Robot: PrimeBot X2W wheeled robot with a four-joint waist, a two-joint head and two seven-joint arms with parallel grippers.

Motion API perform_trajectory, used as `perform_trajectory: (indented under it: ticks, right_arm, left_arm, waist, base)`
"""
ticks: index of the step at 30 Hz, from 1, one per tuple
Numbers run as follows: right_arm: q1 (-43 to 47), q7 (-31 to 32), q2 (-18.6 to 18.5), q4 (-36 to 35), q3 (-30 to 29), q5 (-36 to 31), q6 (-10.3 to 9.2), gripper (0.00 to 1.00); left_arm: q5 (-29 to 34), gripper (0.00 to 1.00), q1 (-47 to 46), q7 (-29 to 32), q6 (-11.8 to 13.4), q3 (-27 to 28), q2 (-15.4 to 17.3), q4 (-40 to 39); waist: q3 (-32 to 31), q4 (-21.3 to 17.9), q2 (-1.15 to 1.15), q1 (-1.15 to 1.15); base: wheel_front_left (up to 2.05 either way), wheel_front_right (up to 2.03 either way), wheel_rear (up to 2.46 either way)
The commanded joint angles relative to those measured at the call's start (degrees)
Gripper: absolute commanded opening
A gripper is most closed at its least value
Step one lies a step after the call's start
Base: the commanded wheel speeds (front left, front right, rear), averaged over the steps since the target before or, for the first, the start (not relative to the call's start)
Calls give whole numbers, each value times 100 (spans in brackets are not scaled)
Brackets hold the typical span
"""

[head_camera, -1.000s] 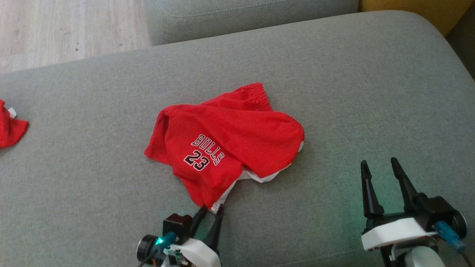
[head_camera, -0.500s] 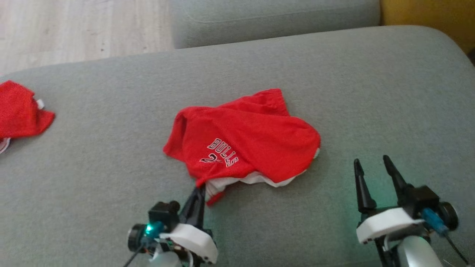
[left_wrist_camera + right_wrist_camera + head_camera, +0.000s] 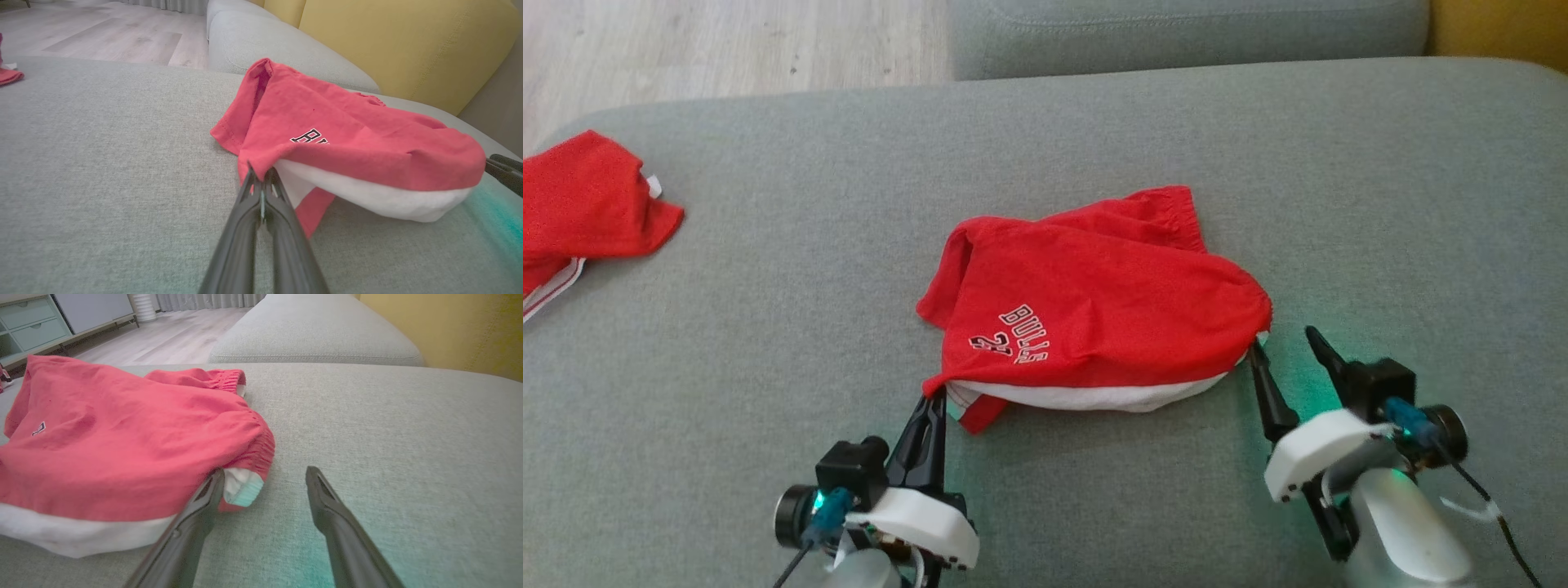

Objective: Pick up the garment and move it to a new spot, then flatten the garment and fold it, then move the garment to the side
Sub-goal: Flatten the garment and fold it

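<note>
Count, garments: two; the task garment (image 3: 1094, 310), red shorts with a white lining, and a second red garment (image 3: 588, 204) with white trim
Count, grippers: two, left gripper (image 3: 934, 400) and right gripper (image 3: 1282, 340)
Count, cushions: one grey seat cushion (image 3: 768, 327), one grey cushion (image 3: 1176, 33) beyond it, one yellow back cushion (image 3: 408, 41)
Garment position: centre of the seat cushion in the head view, crumpled, elastic waistband toward 1 o'clock, white lining showing along the 6 o'clock edge
Left gripper state: fingers pressed together, pinching the hem corner at the garment's 7 o'clock; that corner is raised off the cushion
Right gripper state: fingers spread, nothing held; one finger (image 3: 204, 498) lies against the gathered edge at the garment's 4 o'clock, the other over bare cushion
Second red garment position: 9 o'clock of the task garment, well apart, at the cushion's left edge
Edges: seat cushion's far edge runs at 12 o'clock, meeting wood floor (image 3: 727, 41) at 11 o'clock
Open room: bare cushion from 1 to 5 o'clock of the garment, and a wide bare strip at 8 to 10 o'clock between the two garments
Writing: lettering (image 3: 1013, 335) reads "BULLS" in white with dark outline; the digits beneath are creased and not cleanly legible
Writing, left wrist view: only the first letters show, the rest hidden behind the raised cloth
</note>
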Motion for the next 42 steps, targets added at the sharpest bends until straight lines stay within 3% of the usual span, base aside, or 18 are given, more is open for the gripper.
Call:
perform_trajectory:
  ticks: [1,10,14,15,17,21,24,33,42]
  right_arm:
    - [-320,-55,-29,39,244,51,43,100]
    - [-767,-63,-29,736,630,393,43,100]
    - [-885,-64,-29,809,788,518,43,75]
    - [-885,-64,-29,809,788,518,43,75]
    - [-934,-64,-29,849,851,569,43,49]
    - [-987,-65,-29,897,944,670,43,31]
    - [-974,-65,-29,905,996,719,43,0]
    - [-785,-65,-32,266,945,818,43,0]
    - [-395,-34,-255,-1612,827,957,43,0]
  left_arm:
    - [90,0,-148,-70,-37,225,-12,-183]
    - [220,0,-189,-71,-121,439,-72,-168]
    - [274,0,-204,-71,-153,532,-84,-167]
    - [274,0,-204,-71,-153,532,-84,-167]
    - [301,0,-204,-71,-165,567,-91,-169]
    - [341,0,-200,-71,-183,651,-102,-165]
    - [377,0,-189,-71,-184,753,-108,-227]
    - [648,0,-122,-71,-326,1225,-96,-1119]
    - [896,0,-82,-71,-595,1563,178,-2592]
  waist:
    - [60,30,0,0]
    - [152,62,0,0]
    - [191,57,0,0]
    - [191,57,0,0]
    - [202,56,0,0]
    - [195,44,0,0]
    - [152,19,0,0]
    - [-201,-93,0,0]
    - [-843,-255,0,0]
  base:
    - [0,0,0]
    - [0,0,0]
    - [0,0,0]
    - [0,0,0]
    - [0,0,0]
    - [0,0,0]
    - [0,0,0]
    - [0,0,0]
    - [0,0,0]
